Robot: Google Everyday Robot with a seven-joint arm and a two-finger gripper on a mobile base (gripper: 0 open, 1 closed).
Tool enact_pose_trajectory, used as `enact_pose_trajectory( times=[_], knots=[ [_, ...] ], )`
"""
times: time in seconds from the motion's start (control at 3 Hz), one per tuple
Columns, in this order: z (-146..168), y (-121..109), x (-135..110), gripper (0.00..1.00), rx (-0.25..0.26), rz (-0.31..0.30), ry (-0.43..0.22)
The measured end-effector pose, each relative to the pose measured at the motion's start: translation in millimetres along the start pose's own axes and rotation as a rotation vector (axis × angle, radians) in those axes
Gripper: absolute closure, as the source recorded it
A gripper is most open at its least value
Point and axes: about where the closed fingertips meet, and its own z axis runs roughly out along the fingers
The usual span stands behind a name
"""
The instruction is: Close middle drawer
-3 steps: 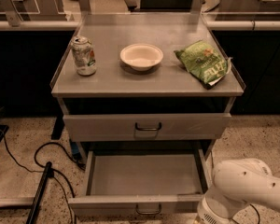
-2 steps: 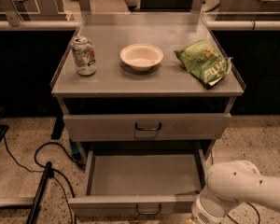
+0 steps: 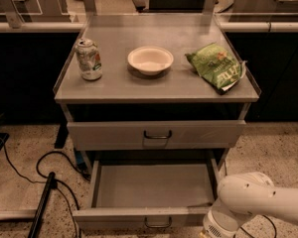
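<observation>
The middle drawer (image 3: 114,217) of the grey metal cabinet (image 3: 119,86) stands pulled far out and its tray is empty. Its small dark handle (image 3: 157,225) sits at the centre of the low front panel, near the bottom edge of the view. The top drawer (image 3: 109,133) above it is closed. My white arm (image 3: 258,202) comes in from the lower right, and its end (image 3: 216,224) is beside the drawer's right front corner. The gripper itself is cut off by the bottom edge of the view and shows only in part.
On the cabinet top stand a drink can (image 3: 89,59), a white bowl (image 3: 150,60) and a green chip bag (image 3: 218,67). Black cables (image 3: 39,170) and a dark pole (image 3: 42,202) lie on the speckled floor to the left. Dark counters stand behind.
My arm has moved left, closer to the right front corner of the open middle drawer. The drawer has not moved.
</observation>
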Motion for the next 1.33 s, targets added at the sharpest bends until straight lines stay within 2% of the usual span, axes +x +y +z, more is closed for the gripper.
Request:
enact_pose_trajectory(
  times=[0.67, 1.0, 1.33],
  knots=[
    [44, -50, -20, 1.0, 0.05, 0.16, -0.033],
    [54, -69, -32, 1.0, 0.081, 0.204, -0.055],
    [52, -86, -47, 1.0, 0.115, 0.219, -0.081]
  ],
)
